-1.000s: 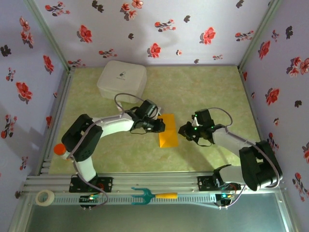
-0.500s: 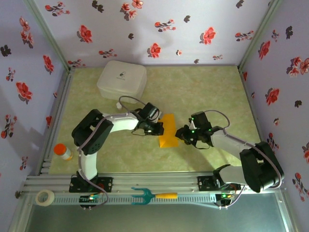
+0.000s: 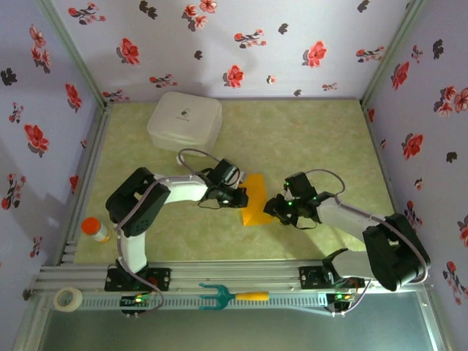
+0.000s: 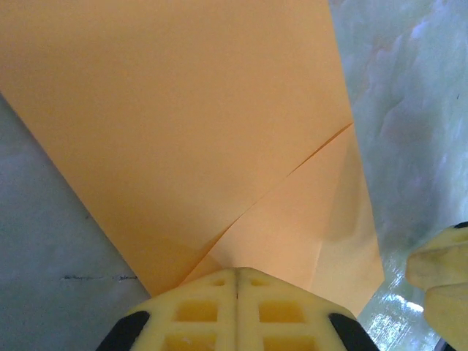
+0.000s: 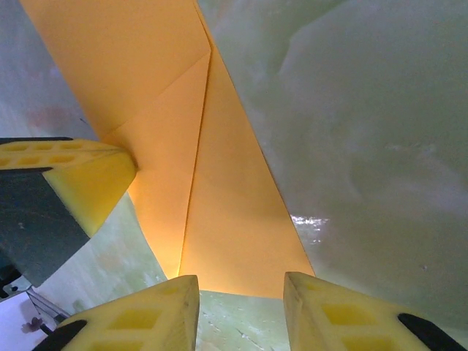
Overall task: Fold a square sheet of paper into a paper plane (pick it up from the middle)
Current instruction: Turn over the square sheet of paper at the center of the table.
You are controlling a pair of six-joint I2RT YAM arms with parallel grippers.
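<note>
**Item:** orange-yellow folded paper plane (image 3: 254,201), lying mid-table between both grippers, partly creased.

**Change:** the right gripper (image 5: 241,281) has crept in to the paper's right edge. Its jaws now stand apart and empty, which I judge to be readying for a grasp. The left gripper (image 4: 235,274) has dropped to the left edge, jaws together. Whether it pinches or merely presses the paper, I cannot tell. Folding looks unfinished.

**Surroundings:** pale green mottled tabletop (image 3: 314,139); white lidded plastic box (image 3: 184,119); small orange-capped bottle (image 3: 95,229); lilac flowered walls (image 3: 219,51).
</note>
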